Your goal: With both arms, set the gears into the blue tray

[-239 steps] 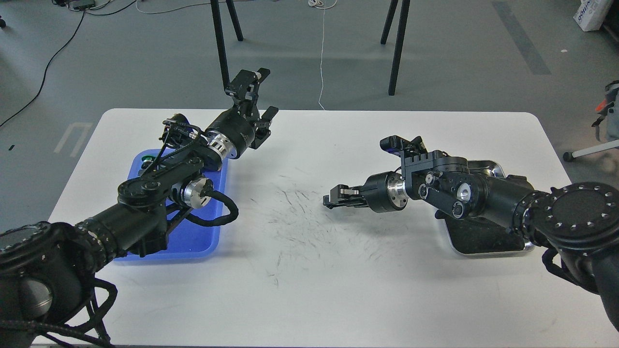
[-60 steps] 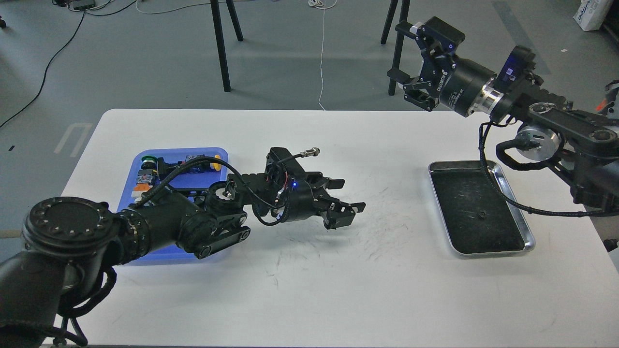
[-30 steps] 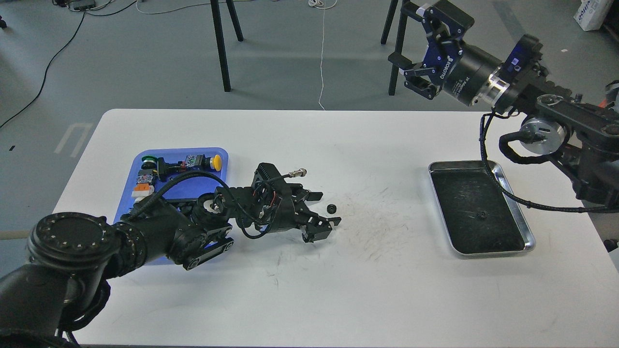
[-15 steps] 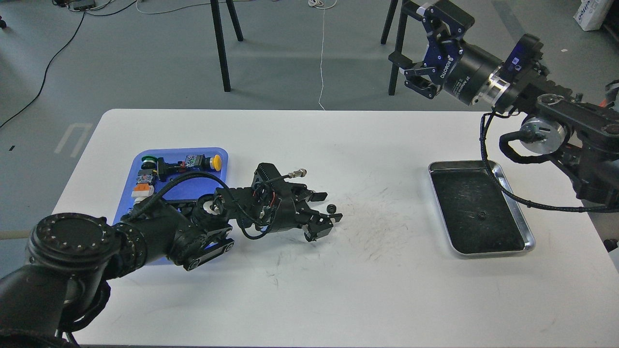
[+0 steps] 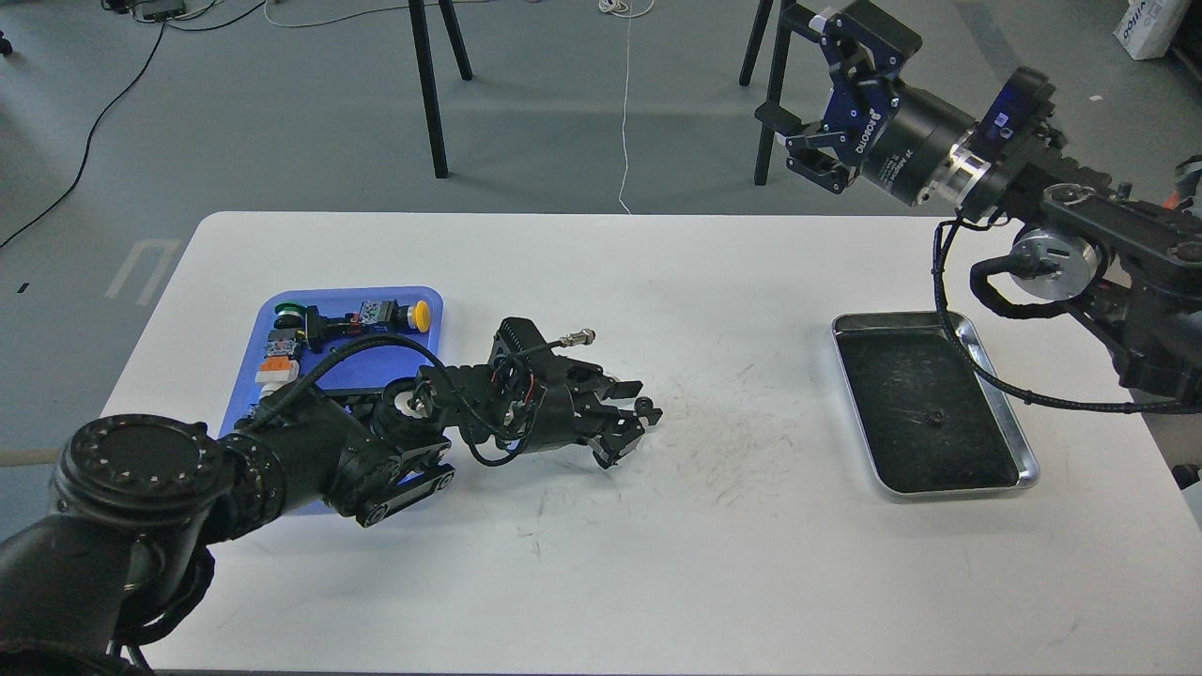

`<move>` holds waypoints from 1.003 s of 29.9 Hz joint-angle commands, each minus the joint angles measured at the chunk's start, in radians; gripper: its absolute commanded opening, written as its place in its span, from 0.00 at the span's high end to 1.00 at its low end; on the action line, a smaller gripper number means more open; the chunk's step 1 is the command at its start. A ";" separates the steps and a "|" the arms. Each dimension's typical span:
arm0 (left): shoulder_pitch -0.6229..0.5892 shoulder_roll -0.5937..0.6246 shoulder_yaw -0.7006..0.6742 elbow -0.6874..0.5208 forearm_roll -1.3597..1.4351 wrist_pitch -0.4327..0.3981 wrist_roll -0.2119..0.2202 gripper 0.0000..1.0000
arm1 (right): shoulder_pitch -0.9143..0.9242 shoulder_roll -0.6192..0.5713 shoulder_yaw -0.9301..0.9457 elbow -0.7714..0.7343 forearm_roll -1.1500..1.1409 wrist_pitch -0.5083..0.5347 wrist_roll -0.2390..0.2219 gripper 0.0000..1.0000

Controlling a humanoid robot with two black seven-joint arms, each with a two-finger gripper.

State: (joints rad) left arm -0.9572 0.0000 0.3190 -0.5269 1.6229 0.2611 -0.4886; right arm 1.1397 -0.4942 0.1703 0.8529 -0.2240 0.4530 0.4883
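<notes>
One small black gear (image 5: 646, 405) lies on the white table, just left of centre. My left gripper (image 5: 642, 402) reaches low across the table from the left, its two fingers closed in on this gear from either side. A second gear (image 5: 932, 419) sits alone on the black lining of the silver tray (image 5: 1027, 468) at the right. The blue tray (image 5: 376, 368) lies at the left, partly covered by my left arm. My right gripper (image 5: 789, 84) is raised high beyond the table's far right edge, open and holding nothing.
The blue tray's far end holds a green button (image 5: 286, 309), a yellow-capped button (image 5: 422, 314) and an orange block (image 5: 275, 349). Black stand legs (image 5: 427, 84) rise behind the table. Scuff marks cover the table's middle.
My left arm swung from the blue tray to the table's middle. Over the last second its fingers narrowed onto the gear. My right arm lifted off the table and holds still.
</notes>
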 commanded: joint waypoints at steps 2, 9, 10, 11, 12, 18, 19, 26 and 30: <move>0.000 0.000 0.000 -0.002 0.000 0.000 0.000 0.64 | 0.000 0.000 0.000 0.000 0.000 0.000 0.000 0.02; 0.000 0.000 0.000 -0.001 0.009 0.000 0.000 0.71 | 0.000 0.000 0.000 -0.002 -0.001 0.000 0.000 0.02; 0.000 0.000 0.000 -0.001 0.009 0.000 0.000 0.72 | 0.000 0.000 0.000 0.000 -0.001 0.000 0.000 0.02; 0.000 0.000 0.000 -0.001 0.009 0.000 0.000 0.73 | 0.000 0.002 0.000 -0.002 -0.001 -0.002 0.000 0.02; 0.000 0.000 0.000 -0.001 0.009 0.000 0.000 0.73 | 0.000 0.002 0.000 -0.002 -0.001 -0.002 0.000 0.02; 0.000 0.000 0.002 0.004 0.009 0.001 0.000 0.76 | 0.000 0.002 0.000 0.000 -0.001 -0.002 0.000 0.02; 0.000 0.000 0.002 0.005 0.009 0.000 0.000 0.76 | 0.000 0.002 0.000 0.000 -0.001 -0.003 0.000 0.02; -0.002 0.000 0.009 0.007 0.014 0.001 0.000 0.76 | 0.000 0.000 0.000 0.000 -0.001 -0.004 0.000 0.02; -0.002 0.000 0.012 0.016 0.015 0.001 0.000 0.76 | 0.002 0.000 0.000 0.000 0.000 -0.002 0.000 0.02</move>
State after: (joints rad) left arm -0.9573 0.0000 0.3280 -0.5190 1.6376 0.2624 -0.4887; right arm 1.1398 -0.4937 0.1702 0.8529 -0.2255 0.4494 0.4888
